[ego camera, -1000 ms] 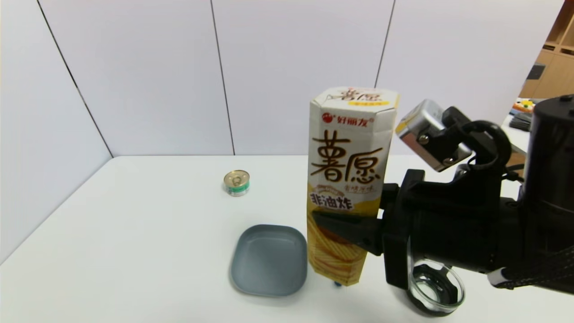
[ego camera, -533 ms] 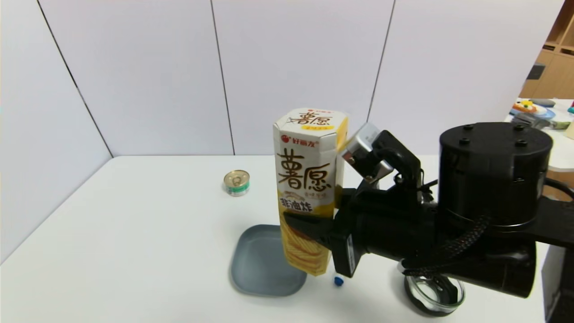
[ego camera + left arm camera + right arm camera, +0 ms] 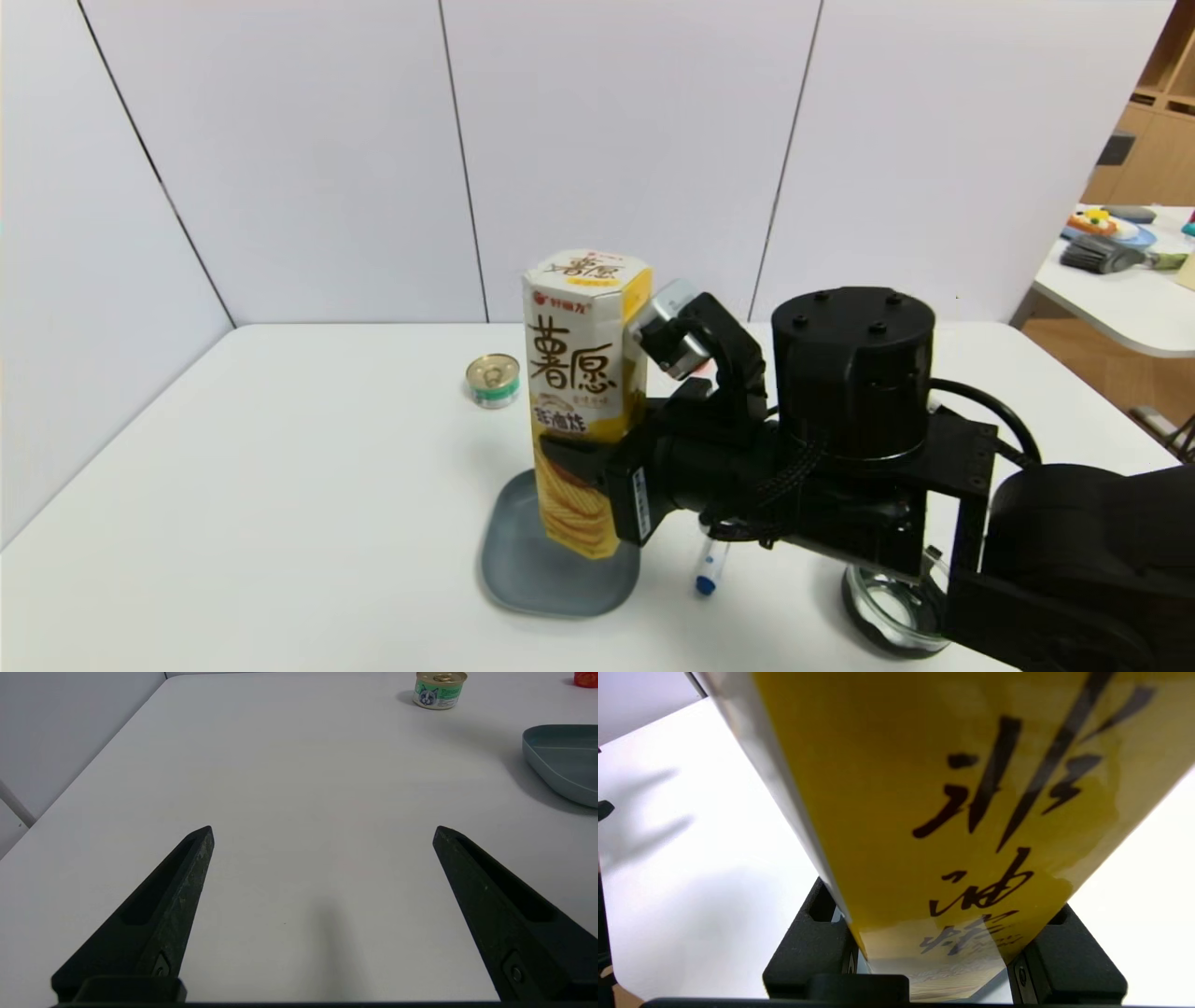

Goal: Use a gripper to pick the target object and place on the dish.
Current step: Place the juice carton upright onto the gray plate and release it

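Right claw (image 3: 574, 467) gripping snack box (image 3: 581, 373), over dish (image 3: 523, 579) right edge

We read this as a lab or office test area, not a home. A plain white table (image 3: 280, 485) sits in a corner of white partition panels (image 3: 607, 140), bare like a staged workspace. Behind on the right we see a second white table (image 3: 1120, 299) with clutter, wooden shelving (image 3: 1162, 112) and wood flooring (image 3: 1102, 364).
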Robot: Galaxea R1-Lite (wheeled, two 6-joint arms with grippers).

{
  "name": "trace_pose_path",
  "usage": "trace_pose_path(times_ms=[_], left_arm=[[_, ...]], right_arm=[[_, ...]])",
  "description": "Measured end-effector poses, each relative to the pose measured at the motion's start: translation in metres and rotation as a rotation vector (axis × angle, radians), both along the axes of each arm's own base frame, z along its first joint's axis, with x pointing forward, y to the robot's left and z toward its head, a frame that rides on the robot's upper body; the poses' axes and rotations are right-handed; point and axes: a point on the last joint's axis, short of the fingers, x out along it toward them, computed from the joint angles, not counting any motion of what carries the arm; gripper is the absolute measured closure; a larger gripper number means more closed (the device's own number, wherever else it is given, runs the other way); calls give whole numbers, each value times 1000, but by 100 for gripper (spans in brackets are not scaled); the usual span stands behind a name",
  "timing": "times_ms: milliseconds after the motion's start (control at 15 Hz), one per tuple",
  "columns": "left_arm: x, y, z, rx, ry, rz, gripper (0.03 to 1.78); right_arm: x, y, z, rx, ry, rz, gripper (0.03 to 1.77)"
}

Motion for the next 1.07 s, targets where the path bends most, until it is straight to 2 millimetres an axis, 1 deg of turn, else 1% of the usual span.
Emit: trace_pose_path(times_ms=[200, 333, 533, 667, 1067], left_arm=[[0, 0, 0, 0, 0, 0, 12], [0, 0, 0, 0, 0, 0, 12], [0, 0, 0, 0, 0, 0, 12], [0, 0, 0, 0, 0, 0, 12], [0, 0, 0, 0, 0, 0, 12]], right_arm=[[9, 16, -18, 47, 24, 6, 98], [13, 24, -33, 31, 42, 11, 98], [16, 30, -51, -5, 68, 11, 98], [18, 31, -56, -17, 73, -2, 98], [20, 27, -62, -39, 77, -37, 100]])
